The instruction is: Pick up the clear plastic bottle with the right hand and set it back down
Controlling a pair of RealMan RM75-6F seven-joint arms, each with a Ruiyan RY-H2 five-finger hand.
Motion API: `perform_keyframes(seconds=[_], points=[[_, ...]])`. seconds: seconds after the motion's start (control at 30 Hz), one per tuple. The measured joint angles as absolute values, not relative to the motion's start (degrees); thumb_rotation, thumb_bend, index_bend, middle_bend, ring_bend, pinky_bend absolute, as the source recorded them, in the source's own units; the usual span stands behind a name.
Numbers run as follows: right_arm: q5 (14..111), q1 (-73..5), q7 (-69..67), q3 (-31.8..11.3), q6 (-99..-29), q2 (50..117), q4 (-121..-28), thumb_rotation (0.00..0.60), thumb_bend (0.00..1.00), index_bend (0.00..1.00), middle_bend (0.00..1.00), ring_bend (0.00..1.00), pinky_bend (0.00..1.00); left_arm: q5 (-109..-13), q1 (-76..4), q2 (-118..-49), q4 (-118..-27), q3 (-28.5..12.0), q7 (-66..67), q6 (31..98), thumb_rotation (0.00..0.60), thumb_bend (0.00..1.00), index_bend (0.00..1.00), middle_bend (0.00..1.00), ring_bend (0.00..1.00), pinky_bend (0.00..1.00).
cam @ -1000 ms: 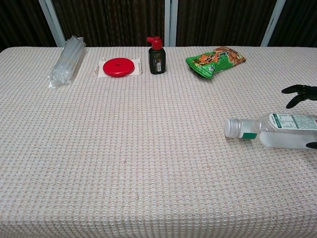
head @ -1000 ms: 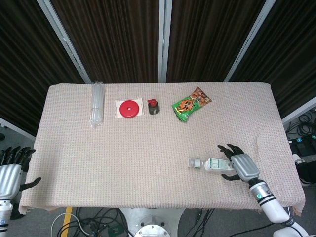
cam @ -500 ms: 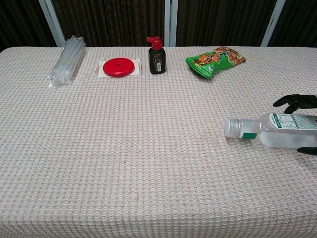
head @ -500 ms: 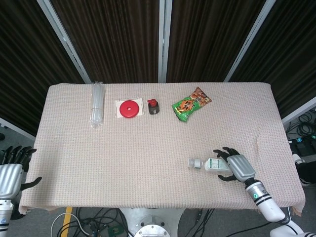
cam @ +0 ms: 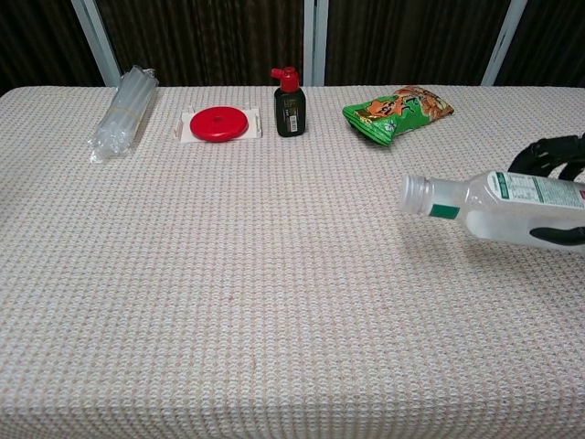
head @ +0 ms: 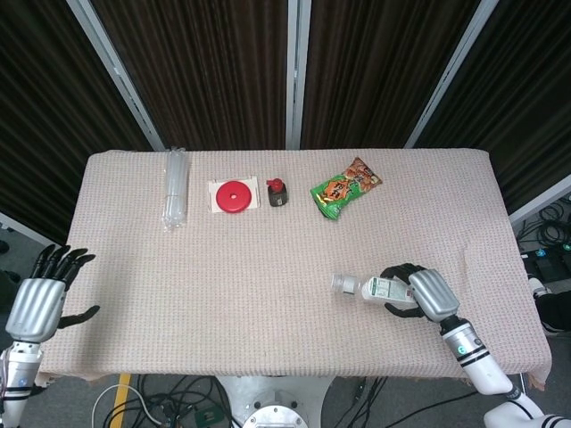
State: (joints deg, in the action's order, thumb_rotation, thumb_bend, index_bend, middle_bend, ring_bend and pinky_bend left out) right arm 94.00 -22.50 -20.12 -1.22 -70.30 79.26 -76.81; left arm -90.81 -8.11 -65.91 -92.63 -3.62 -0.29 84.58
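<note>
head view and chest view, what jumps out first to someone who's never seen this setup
The right hand at the near right of the table grips a clear plastic bottle lying sideways, cap end pointing left and lifted off the cloth. Along the far edge sit a red disc and a green snack bag. The left hand hangs with fingers spread, off the near left corner.
</note>
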Motion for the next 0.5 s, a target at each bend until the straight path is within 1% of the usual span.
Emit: perform_keyframes(seconds=[0.2,0.33,0.5], points=[[97.87,-25.68,-30.34,-3.17,-74.79,80.79,-75.41,0.600,0.32,0.54,0.52,0.34,0.44,-95.34,-13.75,-66.16,-92.98,-4.96,-7.92,82.15,0.600,0.00,0.21,0.15,0.07,0.03],[99.51,-29.23,-36.65,-4.29,-75.41,82.97,-74.32,0.600,0.36,0.55,0.53,0.37,0.47,-98.14,-18.58,-67.07,-93.43,-6.17,-10.60,79.81,0.600,0.00,0.21,0.15,0.07,0.03],[100.38,-33.30,-42.96,-5.28,-75.28,87.38,-72.04,0.600,0.40,0.60,0.54,0.40,0.49,-99.88,-23.11,-70.58,-94.01,-7.71,-12.52,78.09,0.600,0.00,0.21,0.15,0.07,0.03]])
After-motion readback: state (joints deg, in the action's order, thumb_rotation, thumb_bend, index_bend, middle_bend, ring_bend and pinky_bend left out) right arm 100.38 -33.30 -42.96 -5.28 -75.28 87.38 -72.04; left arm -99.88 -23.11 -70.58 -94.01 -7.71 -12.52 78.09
